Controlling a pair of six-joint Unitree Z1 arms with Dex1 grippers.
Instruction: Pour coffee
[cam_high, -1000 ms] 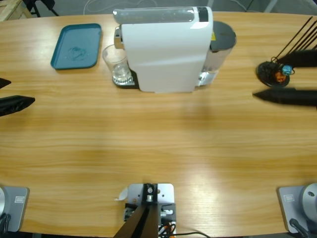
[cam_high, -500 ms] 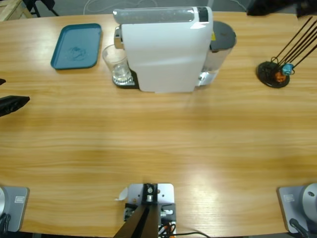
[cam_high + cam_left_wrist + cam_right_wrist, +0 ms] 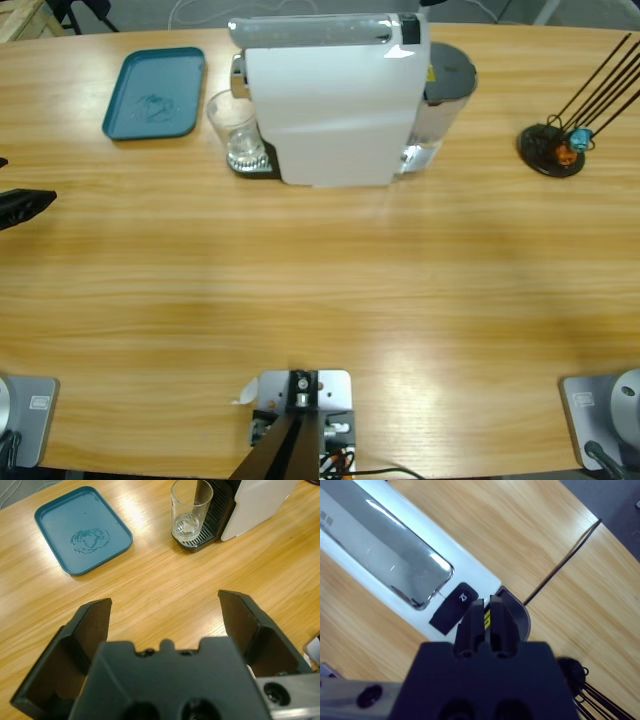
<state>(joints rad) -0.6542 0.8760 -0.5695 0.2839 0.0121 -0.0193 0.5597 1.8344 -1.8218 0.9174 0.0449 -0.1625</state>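
With the right gripper [image 3: 485, 611] pinched shut and empty above the coffee machine [image 3: 330, 100] – aim just beside its black button [image 3: 454, 608] – the left gripper [image 3: 165, 611] waits wide open, the glass [image 3: 190, 512] on the drip tray.

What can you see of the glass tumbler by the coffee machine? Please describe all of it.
The glass tumbler is small, clear and straight-sided, a little wider at the rim. It stands upright on the dark ribbed drip tray of the white coffee machine, under its front. Only a shallow clear layer of liquid lies at its bottom. Nothing grips it; the open left tool is far from it. The teal tray lies beside it, apart.
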